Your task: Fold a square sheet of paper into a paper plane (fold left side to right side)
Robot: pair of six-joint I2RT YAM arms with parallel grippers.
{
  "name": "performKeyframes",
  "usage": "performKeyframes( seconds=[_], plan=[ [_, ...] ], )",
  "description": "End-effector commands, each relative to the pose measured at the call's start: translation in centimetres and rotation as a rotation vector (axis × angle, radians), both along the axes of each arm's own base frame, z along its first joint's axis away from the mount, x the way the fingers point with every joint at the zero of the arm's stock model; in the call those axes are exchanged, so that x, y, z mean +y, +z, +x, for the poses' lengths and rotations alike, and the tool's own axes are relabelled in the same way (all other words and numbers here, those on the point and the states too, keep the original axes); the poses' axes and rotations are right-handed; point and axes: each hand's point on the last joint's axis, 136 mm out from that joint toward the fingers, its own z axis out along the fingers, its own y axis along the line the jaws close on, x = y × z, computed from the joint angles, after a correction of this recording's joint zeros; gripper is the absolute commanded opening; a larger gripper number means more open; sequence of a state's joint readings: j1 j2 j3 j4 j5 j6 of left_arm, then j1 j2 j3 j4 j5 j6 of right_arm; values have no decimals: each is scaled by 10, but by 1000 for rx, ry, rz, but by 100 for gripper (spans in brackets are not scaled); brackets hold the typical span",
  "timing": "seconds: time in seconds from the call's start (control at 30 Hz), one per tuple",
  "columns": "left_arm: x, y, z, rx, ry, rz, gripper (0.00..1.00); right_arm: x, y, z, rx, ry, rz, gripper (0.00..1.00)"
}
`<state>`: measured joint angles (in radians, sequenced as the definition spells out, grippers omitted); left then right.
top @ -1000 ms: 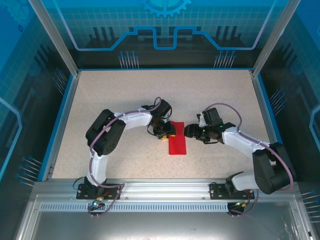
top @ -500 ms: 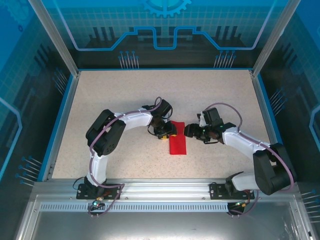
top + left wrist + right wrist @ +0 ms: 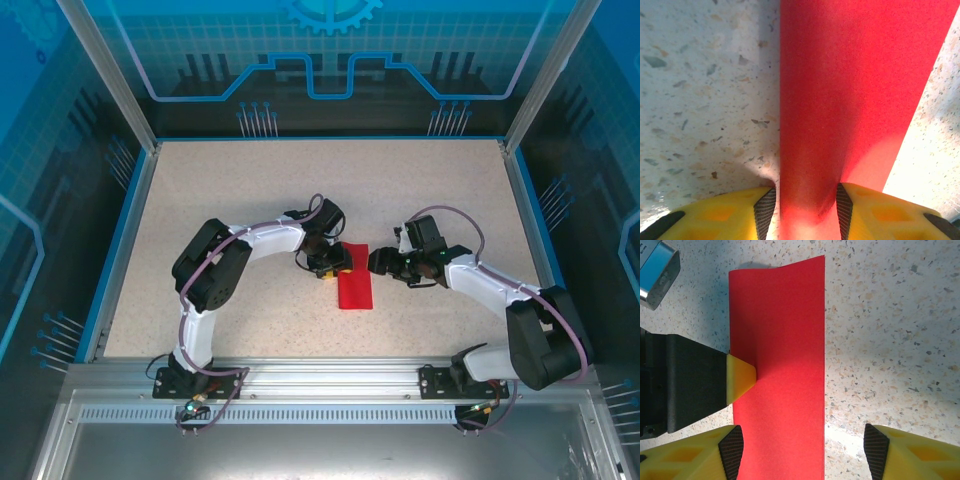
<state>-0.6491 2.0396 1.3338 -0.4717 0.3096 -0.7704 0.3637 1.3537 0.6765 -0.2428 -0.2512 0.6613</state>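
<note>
One crease to sort out
left gripper (image 3: 804, 206), part open, straddles the red paper (image 3: 780, 335); right gripper (image 3: 802, 451), spread wide, should probably press along the fold.

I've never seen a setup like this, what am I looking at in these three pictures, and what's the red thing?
Two robot arms are bolted at the near edge of a speckled table: the left arm and the right arm. The wide picture looks down from above and behind them; each close-up comes from a camera on one wrist. On it lies a bright red rectangle of paper. Its end sits between the left arm's jaws; they don't pinch it. The right arm's jaws stand open over it, holding nothing.
</note>
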Motion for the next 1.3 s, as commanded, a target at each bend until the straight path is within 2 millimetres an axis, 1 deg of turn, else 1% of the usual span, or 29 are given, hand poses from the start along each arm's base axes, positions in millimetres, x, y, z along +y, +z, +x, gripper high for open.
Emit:
performKeyframes(
  seconds=[0.0, 0.17, 0.23, 0.3, 0.47, 0.73, 0.87, 0.97, 1.1, 1.27],
  plan=[
    [28, -69, -33, 117, 1, 192, 43, -2, 1, 0, 3, 4, 3, 68],
    [28, -69, -33, 115, 1, 193, 43, 2, -2, -3, 18, 22, 20, 67],
    [28, -69, -33, 116, 1, 193, 43, 5, -4, -4, 32, 31, 28, 64],
    [28, -69, -34, 117, 0, 194, 43, 8, -8, -5, 52, 42, 41, 59],
    [29, -70, -34, 118, 1, 197, 43, 22, -12, -6, 81, 82, 73, 47],
    [30, -71, -36, 120, 1, 200, 43, 24, -17, -7, 94, 82, 63, 44],
    [30, -72, -35, 122, 4, 201, 43, 30, -19, -8, 109, 98, 72, 37],
    [30, -72, -35, 122, 2, 200, 43, 33, -21, -7, 117, 106, 66, 30],
    [30, -72, -36, 121, 1, 201, 43, 36, -29, -8, 138, 113, 51, 25],
    [31, -72, -36, 122, 2, 202, 43, 34, -43, -13, 206, 109, 14, 21]
  ],
)
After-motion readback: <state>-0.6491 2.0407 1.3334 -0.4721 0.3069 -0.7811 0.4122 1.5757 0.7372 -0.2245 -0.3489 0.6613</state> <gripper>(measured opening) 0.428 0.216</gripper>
